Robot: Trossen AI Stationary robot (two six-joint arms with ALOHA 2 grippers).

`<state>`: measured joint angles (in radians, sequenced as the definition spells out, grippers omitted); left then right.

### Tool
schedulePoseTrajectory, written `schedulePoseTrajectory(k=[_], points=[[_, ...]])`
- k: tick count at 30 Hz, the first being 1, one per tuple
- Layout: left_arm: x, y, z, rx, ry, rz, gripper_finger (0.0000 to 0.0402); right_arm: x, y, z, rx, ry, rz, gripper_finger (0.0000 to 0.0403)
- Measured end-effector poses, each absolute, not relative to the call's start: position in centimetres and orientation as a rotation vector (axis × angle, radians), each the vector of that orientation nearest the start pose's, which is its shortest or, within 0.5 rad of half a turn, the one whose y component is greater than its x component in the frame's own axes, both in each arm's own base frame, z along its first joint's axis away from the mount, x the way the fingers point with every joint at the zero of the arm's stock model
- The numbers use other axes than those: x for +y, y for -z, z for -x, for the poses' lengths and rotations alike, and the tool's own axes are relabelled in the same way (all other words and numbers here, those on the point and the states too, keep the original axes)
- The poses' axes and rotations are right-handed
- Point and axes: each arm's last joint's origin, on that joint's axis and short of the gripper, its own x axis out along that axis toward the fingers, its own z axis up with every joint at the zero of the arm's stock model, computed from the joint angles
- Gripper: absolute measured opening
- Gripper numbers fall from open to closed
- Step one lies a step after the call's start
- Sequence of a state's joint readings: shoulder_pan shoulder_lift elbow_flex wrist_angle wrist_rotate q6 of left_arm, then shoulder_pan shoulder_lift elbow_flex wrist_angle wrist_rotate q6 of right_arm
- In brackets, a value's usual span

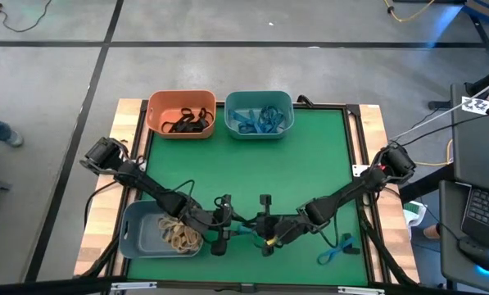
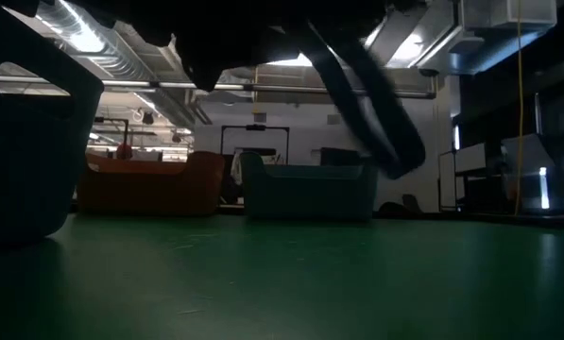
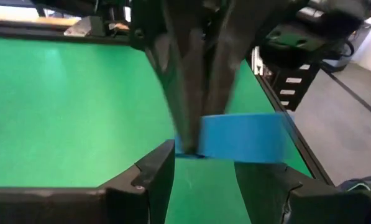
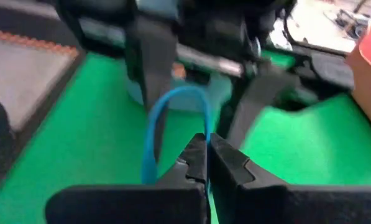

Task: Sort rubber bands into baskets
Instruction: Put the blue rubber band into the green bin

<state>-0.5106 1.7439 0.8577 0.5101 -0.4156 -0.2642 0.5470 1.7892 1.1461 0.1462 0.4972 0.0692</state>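
Near the table's point(image 1: 252, 172) front edge, the right gripper point(image 4: 206, 144) is clamped on a light, floppy blue rubber band point(image 4: 166, 118), best pinched across its strip, while the left gripper's point(image 3: 204, 163) fingers stand apart around it.

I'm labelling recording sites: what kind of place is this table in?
Probably a lab or industrial workshop: exposed ceiling ducts with strip lighting, a bare concrete floor around the table, and a laptop beside it.
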Motion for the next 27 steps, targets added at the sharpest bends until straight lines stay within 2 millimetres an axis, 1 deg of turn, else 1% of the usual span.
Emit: schedulePoseTrajectory(k=[2, 8, 11, 16, 20, 24, 27], points=[[-16.32, -17.77, -31.52, 0.339, 0.051, 0.085, 0.0161, 19.10, -21.92, -34.54, 0.401, -0.047, 0.166, 0.0007], [-16.30, -17.75, -31.52, 0.341, 0.054, 0.065, 0.0161, 19.21, -21.97, -34.81, 0.371, -0.079, 0.161, 0.0007], [-16.33, -17.84, -31.55, 0.332, 0.060, 0.044, 0.0152, 19.25, -22.07, -34.88, 0.357, -0.083, 0.172, 0.0007], [-16.57, -18.24, -31.58, 0.289, 0.080, 0.007, 0.0110, 19.07, -22.25, -35.08, 0.340, -0.090, 0.160, 0.0008], [-16.72, -18.33, -31.56, 0.280, 0.109, -0.032, 0.0063, 18.89, -22.26, -35.20, 0.341, -0.098, 0.155, 0.0008], [-16.74, -18.33, -31.56, 0.281, 0.116, -0.033, 0.0017, 18.91, -22.35, -35.23, 0.331, -0.094, 0.148, 0.0008], [-16.74, -18.30, -31.55, 0.283, 0.117, -0.034, 0.0007, 18.88, -22.35, -35.24, 0.333, -0.086, 0.106, 0.0009]])
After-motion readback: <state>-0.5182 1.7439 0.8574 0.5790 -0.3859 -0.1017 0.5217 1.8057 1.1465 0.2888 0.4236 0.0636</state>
